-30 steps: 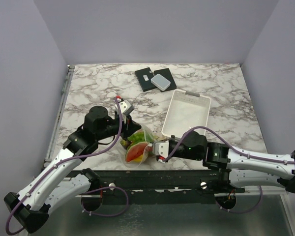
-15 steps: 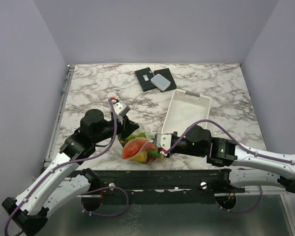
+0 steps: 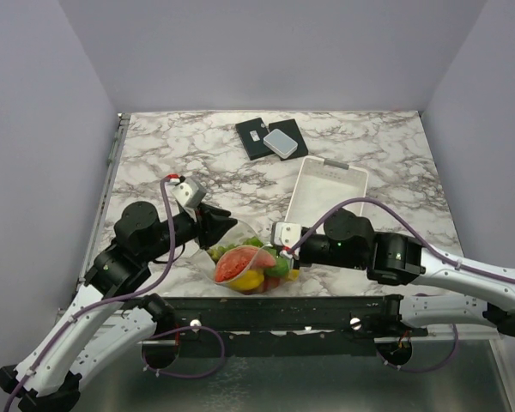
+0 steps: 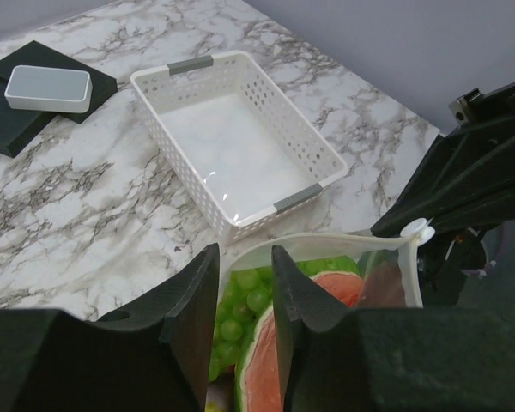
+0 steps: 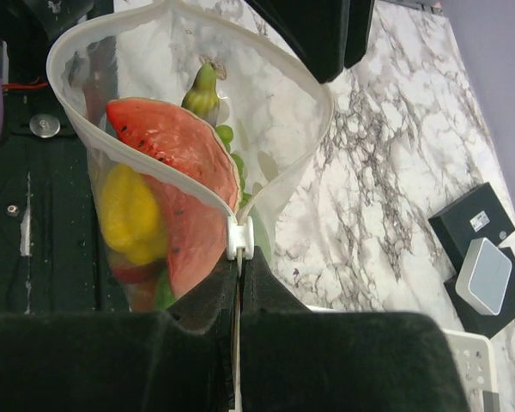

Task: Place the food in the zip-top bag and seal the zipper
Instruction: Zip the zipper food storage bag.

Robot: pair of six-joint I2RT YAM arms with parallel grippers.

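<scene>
The zip-top bag (image 3: 254, 268) is held up near the table's front edge with its mouth gaping open. Inside it are the watermelon slice (image 5: 167, 142), the yellow bell pepper (image 5: 129, 215), the green grapes (image 4: 240, 302) and a green-stemmed piece (image 5: 202, 90). My right gripper (image 5: 240, 268) is shut on the zipper edge just behind its white slider (image 5: 240, 239), at the bag's right end (image 3: 285, 251). My left gripper (image 4: 243, 256) is open, with its jaws a little apart at the bag's left rim (image 4: 326, 241); it also shows in the top view (image 3: 226, 225).
A white perforated basket (image 3: 302, 184) stands behind the bag to the right, also in the left wrist view (image 4: 180, 146). Two black pads with a grey box (image 3: 281, 142) lie at the back. A black rail (image 3: 266, 307) runs along the near edge.
My left gripper has drawn back to the left. My right gripper has moved up with the zipper edge. The bag has turned and its mouth has opened wider.
</scene>
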